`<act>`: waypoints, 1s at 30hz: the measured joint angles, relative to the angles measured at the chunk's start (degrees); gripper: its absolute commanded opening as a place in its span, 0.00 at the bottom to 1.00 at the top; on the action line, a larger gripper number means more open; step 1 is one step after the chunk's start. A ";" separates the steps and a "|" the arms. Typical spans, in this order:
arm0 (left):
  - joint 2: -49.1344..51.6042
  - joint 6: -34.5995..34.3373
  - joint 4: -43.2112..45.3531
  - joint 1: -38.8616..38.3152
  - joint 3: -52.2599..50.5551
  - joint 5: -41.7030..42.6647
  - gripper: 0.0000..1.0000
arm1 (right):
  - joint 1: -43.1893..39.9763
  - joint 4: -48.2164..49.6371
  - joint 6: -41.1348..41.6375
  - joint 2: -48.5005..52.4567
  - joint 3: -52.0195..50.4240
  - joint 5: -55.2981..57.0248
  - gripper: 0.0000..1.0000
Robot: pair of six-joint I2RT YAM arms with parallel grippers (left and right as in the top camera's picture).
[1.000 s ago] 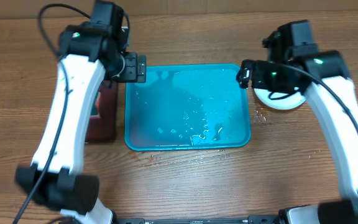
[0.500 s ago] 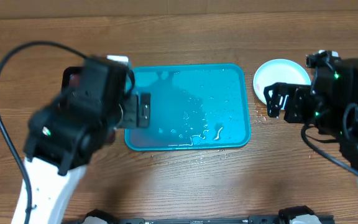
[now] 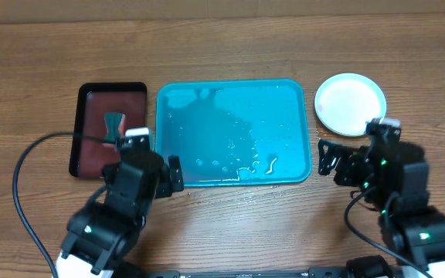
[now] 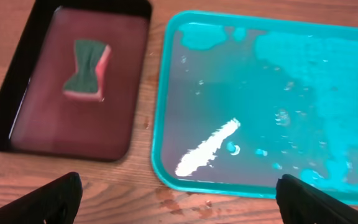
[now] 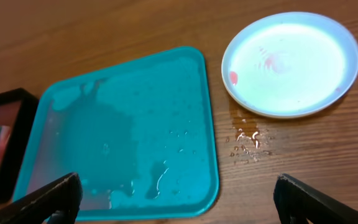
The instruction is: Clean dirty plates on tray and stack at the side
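Note:
The turquoise tray (image 3: 234,131) lies mid-table, wet, with no plates on it; it also shows in the left wrist view (image 4: 278,93) and the right wrist view (image 5: 123,124). A round white plate (image 3: 351,103) sits on the wooden tabletop to the tray's right, with a small red smear inside it (image 5: 291,62). I cannot tell if other plates lie beneath it. My left gripper (image 3: 174,171) hangs open over the tray's near left corner (image 4: 179,205). My right gripper (image 3: 332,162) is open beside the tray's near right corner (image 5: 176,202), below the plate. Neither holds anything.
A black tray (image 3: 107,127) with a dark red inside stands left of the turquoise tray, holding a green-and-pink sponge (image 4: 87,68). Water drops (image 5: 247,140) spot the wood between tray and plate. Bare wood runs along the near edge.
Both arms have drawn back toward the near edge of the table. The left left the trays' far side; the right moved off the plate, which now shows in full.

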 measured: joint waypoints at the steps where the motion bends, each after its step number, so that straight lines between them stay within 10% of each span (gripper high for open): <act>1: -0.83 -0.48 1.29 0.00 -1.92 -0.55 1.00 | 0.00 1.40 0.42 -0.42 -2.43 0.02 1.00; 30: 11.26 -3.82 8.39 0.00 -15.67 -1.77 1.00 | 0.00 10.23 2.45 1.03 -10.32 -1.25 1.00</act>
